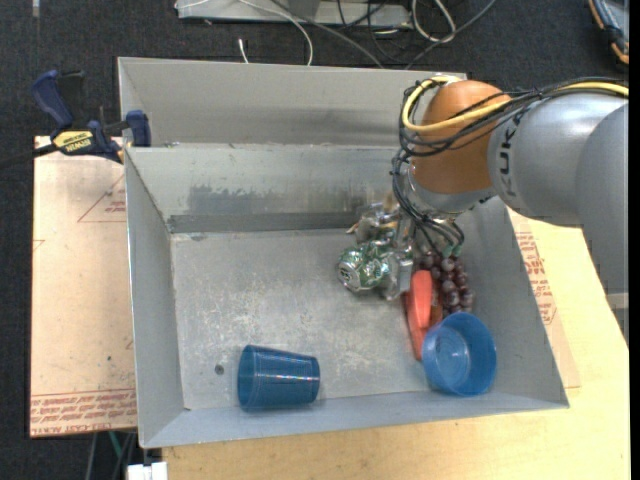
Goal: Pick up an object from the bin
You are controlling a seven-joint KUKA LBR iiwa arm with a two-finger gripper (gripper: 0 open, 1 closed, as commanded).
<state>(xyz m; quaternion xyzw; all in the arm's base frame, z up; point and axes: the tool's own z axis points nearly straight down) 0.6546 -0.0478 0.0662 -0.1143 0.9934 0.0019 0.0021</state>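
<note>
Grey metal bin (250, 298): the left half of the floor is bare, with open room from the left wall to mid-floor and along the back wall.

Contents:
- A blue cup (277, 378) lies on its side near the front wall, left of centre and well apart from the rest.
- The other things crowd the right side, close to the sloped right wall.
- A crumpled silvery-green wad (362, 266) sits right of centre.
- An orange-red stick (420, 308) lies just beside the wad on its right.
- A bunch of dark purple grapes (455, 280) touches the stick's far side.
- A blue bowl (460, 356) stands mouth up at the front right, against the stick's lower end and near the front wall.

Arm: the grey link (570, 158) enters from the right above the bin's rim. The orange wrist cover (455, 138) is looped with yellow and black cables (415, 118) and points down into the bin.

The pincer (398, 243) is low, at the wad's upper right edge, between the wad and the grapes. Cables and glare hide its state, so released or clenched: cannot tell. Contact with the wad is also unclear.
</note>
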